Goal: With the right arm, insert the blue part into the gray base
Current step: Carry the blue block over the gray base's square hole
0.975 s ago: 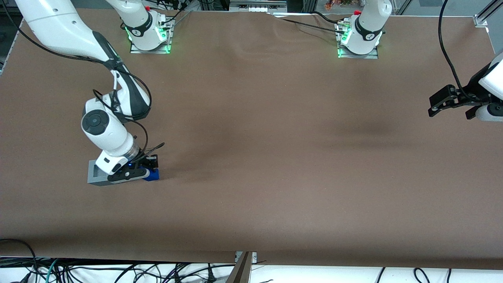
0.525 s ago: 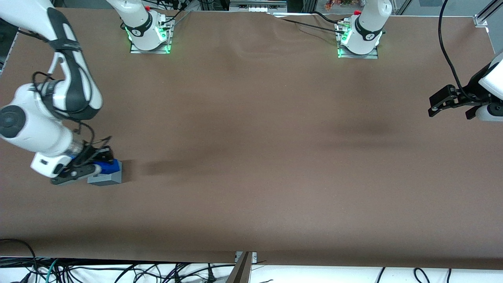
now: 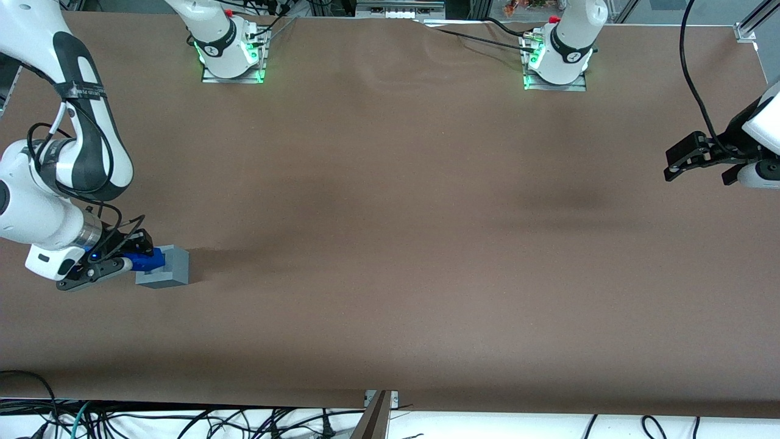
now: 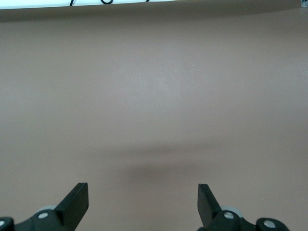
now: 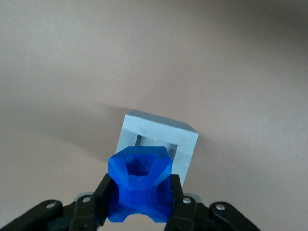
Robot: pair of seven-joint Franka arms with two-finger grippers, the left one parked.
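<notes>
Shown at the working arm's end of the table, the gripper [image 3: 135,258] is held low over the brown table cover [image 3: 390,244], its black fingers [image 5: 177,204] closed on the blue part [image 3: 146,260], which is clamped between them. Seen from the right wrist camera, the blue part [image 5: 140,189] is presented with a hollow, many-sided face toward the gray base [image 5: 159,145], and the square recessed socket [image 5: 155,143] of the base is turned toward the gripper [image 5: 139,209]. The part is held above that socket, partly overlapping it in the wrist view; its tip is not yet inside the recess. In the front view the gray base [image 3: 166,269] is seen resting on the table cover, and the blue part is held above the face that is turned toward the gripper. A small blue light is lit on the wrist of the right arm [image 3: 46,201], which is bent down from above toward the base. Farther from the front camera, two arm mounts [image 3: 231,55] with green lights are fixed near the edge of the table. Nearest the front camera, loose cables [image 3: 152,421] are laid along the table's edge.
</notes>
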